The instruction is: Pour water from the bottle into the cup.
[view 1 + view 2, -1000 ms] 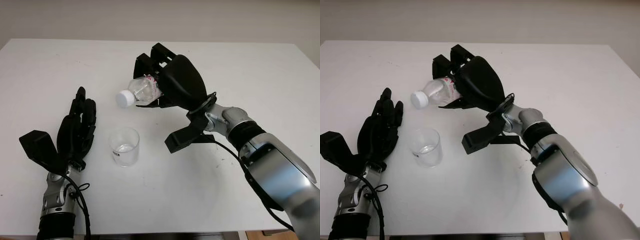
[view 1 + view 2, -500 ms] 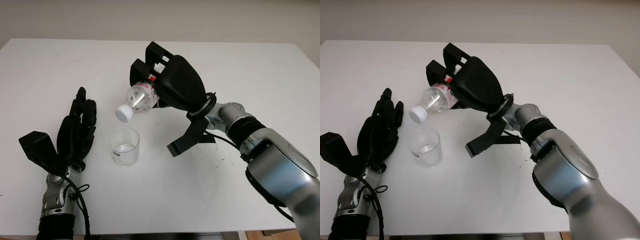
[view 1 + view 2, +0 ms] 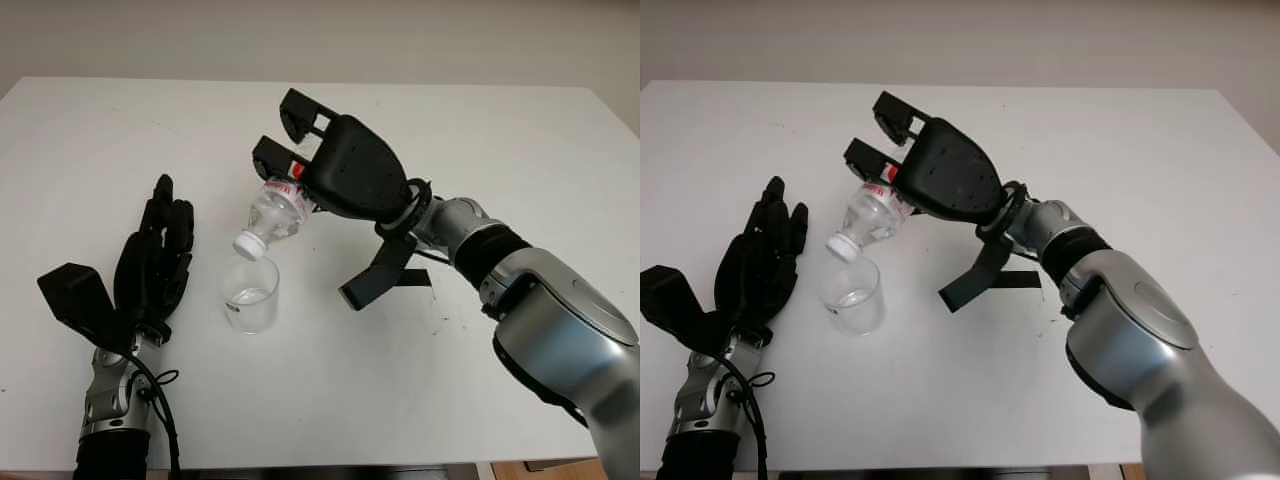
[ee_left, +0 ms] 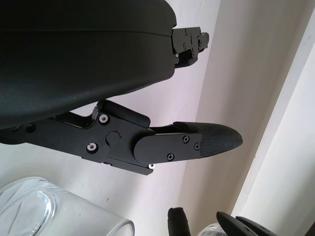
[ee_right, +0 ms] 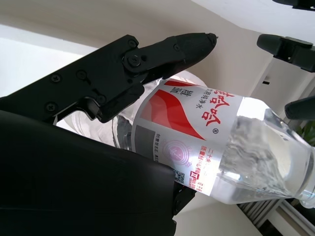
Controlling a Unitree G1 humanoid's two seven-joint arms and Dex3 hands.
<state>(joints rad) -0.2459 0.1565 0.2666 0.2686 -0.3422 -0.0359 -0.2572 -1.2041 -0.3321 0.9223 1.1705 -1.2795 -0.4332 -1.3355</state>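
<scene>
Left eye view: our right hand (image 3: 345,180) grips the clear plastic bottle (image 3: 272,212) (white cap on), tipped mouth-down over the round clear cup (image 3: 250,293). Left wrist view: our open left hand (image 4: 88,69) beside the cup's rim.

- The bottle (image 3: 275,212) is clear, glossy plastic with a smooth printed red-and-white label (image 5: 197,135) and a white cap (image 3: 246,245).
- The cup (image 3: 250,293) is clear and glossy, smooth-walled.
- The right hand (image 3: 345,180) has a smooth black shell with a faint sheen; its forearm (image 3: 560,320) is smooth silver-grey, lightly glossy.
- The left hand (image 3: 150,265) is matt black.
- The desk (image 3: 100,130) is smooth, matt white.
</scene>
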